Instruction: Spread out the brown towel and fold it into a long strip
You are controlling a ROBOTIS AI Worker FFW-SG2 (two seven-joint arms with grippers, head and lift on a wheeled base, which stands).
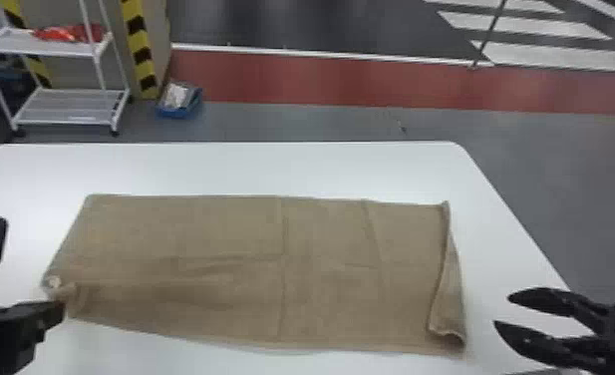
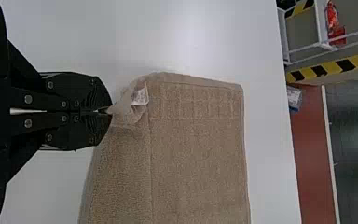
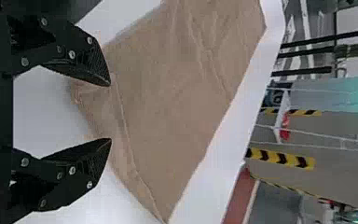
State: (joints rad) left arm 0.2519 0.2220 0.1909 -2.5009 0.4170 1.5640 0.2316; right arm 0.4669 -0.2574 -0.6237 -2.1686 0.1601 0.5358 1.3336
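Towel (image 1: 221, 229) lies flat-ish on white desk (image 1: 271, 167), one near corner pinched.
Cloth looks light, limp and grippy, not fragile; likely to sag and wrinkle between holds, so best taken by both near corners, edge layers pinched together. Left tool (image 2: 109, 111) closed on the near-left corner, beside a small white label (image 2: 140, 96). Right tool (image 3: 110, 112) open, fingers apart, near the near-right corner, nothing gripped. Right end carries a narrow turned-over flap (image 1: 449, 299), probably worth smoothing before any fold. Long axis runs left to right, roughly along the desk's far edge; short ends face the two arms. Layer count: cannot tell.
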